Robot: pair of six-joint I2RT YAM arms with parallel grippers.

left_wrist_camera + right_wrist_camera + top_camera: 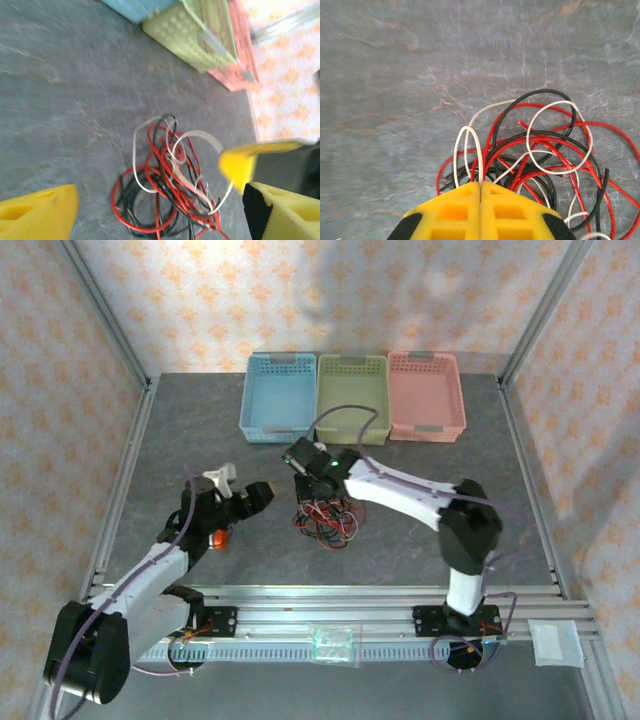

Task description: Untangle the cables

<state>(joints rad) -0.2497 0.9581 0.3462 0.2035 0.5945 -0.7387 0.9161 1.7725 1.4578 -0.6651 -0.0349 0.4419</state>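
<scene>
**Top external.** Mounted above and behind the arm bases. It faces forward and down over the whole table (200, 440), as far as the blue basket (278, 397), green basket (351, 398) and pink basket (426, 395).

**Left wrist.** Set low and tilted. It looks across the tabletop past the left gripper's fingers (40, 215) towards the baskets.

**Right wrist.** Very near the surface, pitched steeply down over the right gripper's fingers (452, 215).

**Overlap.** All three views cover the cable tangle (323, 517) (165, 185) (535, 150). The top and left wrist views also share the baskets.
</scene>
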